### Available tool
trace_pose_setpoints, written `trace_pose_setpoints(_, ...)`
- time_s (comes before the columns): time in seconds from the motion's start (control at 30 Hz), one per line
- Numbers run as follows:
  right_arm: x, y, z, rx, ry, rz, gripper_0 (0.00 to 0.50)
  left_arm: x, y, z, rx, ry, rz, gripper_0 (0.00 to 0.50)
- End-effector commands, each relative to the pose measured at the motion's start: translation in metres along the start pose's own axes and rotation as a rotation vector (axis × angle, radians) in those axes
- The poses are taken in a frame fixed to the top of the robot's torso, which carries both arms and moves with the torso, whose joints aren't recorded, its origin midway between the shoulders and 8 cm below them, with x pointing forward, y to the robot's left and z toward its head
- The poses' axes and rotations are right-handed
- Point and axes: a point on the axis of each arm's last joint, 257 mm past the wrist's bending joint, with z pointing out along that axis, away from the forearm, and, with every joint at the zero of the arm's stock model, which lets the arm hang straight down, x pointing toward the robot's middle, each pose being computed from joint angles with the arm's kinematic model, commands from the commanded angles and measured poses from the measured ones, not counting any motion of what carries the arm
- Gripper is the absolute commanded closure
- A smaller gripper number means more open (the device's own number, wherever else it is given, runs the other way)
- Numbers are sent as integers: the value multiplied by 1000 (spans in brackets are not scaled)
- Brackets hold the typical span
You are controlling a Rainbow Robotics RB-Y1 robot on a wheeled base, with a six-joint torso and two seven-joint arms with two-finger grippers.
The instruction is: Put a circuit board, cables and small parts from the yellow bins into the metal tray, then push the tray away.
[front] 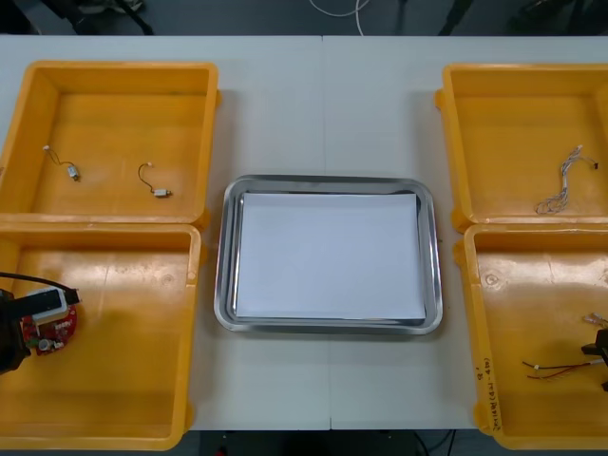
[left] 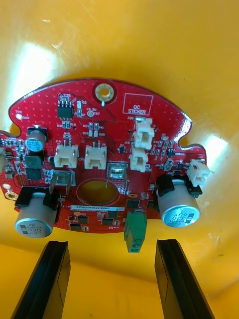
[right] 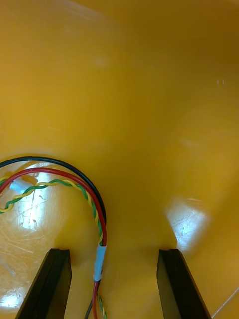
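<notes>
A round red circuit board point(front: 55, 332) point(left: 99, 159) lies on the floor of the near left yellow bin point(front: 114, 380). My left gripper point(front: 17, 334) point(left: 112, 281) is low in that bin, open, its fingers just short of the board's edge and not touching it. In the near right yellow bin point(front: 532, 313), my right gripper point(front: 598, 350) point(right: 113, 284) is open over a red and yellow cable point(front: 556, 369) point(right: 98, 259), bundled with a black one. The cable runs between the fingers, close to one of them. The metal tray point(front: 228, 256), white inside, sits between the bins with nothing in it.
The far left bin point(front: 114, 76) holds two small metal parts point(front: 71, 172) point(front: 161, 193) with short wires. A pale cable point(front: 560, 186) lies in the far right bin point(front: 522, 85). Bare table stretches beyond the tray's far side.
</notes>
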Motion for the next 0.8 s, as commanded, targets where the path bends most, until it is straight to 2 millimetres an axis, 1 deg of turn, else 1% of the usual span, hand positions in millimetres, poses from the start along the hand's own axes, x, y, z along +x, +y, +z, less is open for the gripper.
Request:
trace_pose_setpoints(0.03,8,7,5,-13,9,28,0,-13,10,0,-24,-16,-7,0)
trace_pose_setpoints(0.27,8,7,5,-13,9,28,0,-13,13,4,-37,3,4,0)
trace_pose_setpoints(0.3,13,3,11,-7,22,39,0,-13,12,5,-36,3,2,0)
trace_pose_setpoints(0.37,15,3,12,-5,27,38,7,-12,12,5,-36,4,-1,0)
trace_pose_setpoints(0.4,18,4,15,-6,34,42,12,-12,11,5,-34,5,0,0)
trace_pose_setpoints(0.43,15,10,13,-19,25,37,11,-12,11,5,-33,5,-1,0)
trace_pose_setpoints(0.47,15,7,14,-12,25,36,12,-12,11,5,-33,5,1,0)
trace_pose_setpoints(0.5,15,10,14,-18,23,37,12,-12,9,6,-30,6,0,0)
trace_pose_setpoints(0.53,15,11,13,-20,23,37,12,-12,9,6,-29,5,-2,81)
trace_pose_setpoints(0.57,16,10,14,-18,26,36,12,-12,9,6,-29,5,-2,317)
trace_pose_setpoints(0.6,15,10,14,-20,23,36,13,-12,9,6,-29,5,-2,480)
trace_pose_setpoints(0.63,14,10,14,-17,21,35,12,-13,9,6,-29,3,-2,500)
trace_pose_setpoints(0.77,14,10,14,-19,21,35,11,-12,9,6,-27,4,-6,500)
trace_pose_setpoints(0.8,15,10,14,-19,22,34,64,-13,8,6,-26,3,-8,500)
